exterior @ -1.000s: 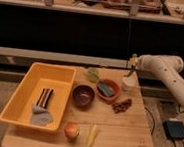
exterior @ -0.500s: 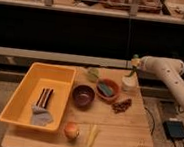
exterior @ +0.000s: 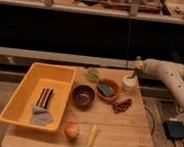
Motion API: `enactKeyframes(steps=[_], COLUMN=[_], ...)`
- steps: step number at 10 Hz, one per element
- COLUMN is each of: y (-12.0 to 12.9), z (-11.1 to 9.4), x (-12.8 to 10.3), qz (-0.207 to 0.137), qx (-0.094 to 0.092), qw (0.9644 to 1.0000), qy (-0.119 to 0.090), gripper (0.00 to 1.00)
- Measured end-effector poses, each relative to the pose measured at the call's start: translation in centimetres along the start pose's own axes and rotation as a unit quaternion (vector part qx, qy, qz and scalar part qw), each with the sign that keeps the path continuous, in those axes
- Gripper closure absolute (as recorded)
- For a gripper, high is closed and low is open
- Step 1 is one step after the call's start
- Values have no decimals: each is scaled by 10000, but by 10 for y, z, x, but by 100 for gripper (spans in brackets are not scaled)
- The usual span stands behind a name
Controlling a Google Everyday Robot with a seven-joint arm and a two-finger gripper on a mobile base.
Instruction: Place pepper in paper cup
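Note:
The small white paper cup [exterior: 128, 83] stands near the table's back right edge. The gripper [exterior: 136, 65] hangs directly above it at the end of the white arm [exterior: 166, 73], which reaches in from the right. It is shut on the slim dark-green pepper [exterior: 134, 73], which hangs downward with its lower end at the cup's rim. I cannot tell whether the tip is inside the cup.
A terracotta bowl [exterior: 107, 89] and a dark brown bowl [exterior: 83, 95] sit left of the cup, with a light-green leafy item [exterior: 93, 73] behind them. A reddish-brown item [exterior: 122, 105] lies in front of the cup. A yellow tray [exterior: 29, 98] fills the left side. An orange fruit [exterior: 71, 131] and a pale yellow vegetable [exterior: 93, 136] lie near the front edge.
The gripper has moved a little to the right and slightly down over the paper cup. Nothing on the table has shifted.

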Motion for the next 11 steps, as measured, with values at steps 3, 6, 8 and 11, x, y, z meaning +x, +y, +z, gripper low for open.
enactKeyframes(steps=[3, 6, 8, 11], y=[-5, -8, -11, -16], z=[8, 15, 17, 21], x=[13, 19, 23, 29], qz=[17, -8, -29, -58], qx=[-28, -40, -37, -12], qw=[9999, 9998, 9997, 9997], qy=[-139, -208, -228, -228], gripper=[93, 93, 93, 93])
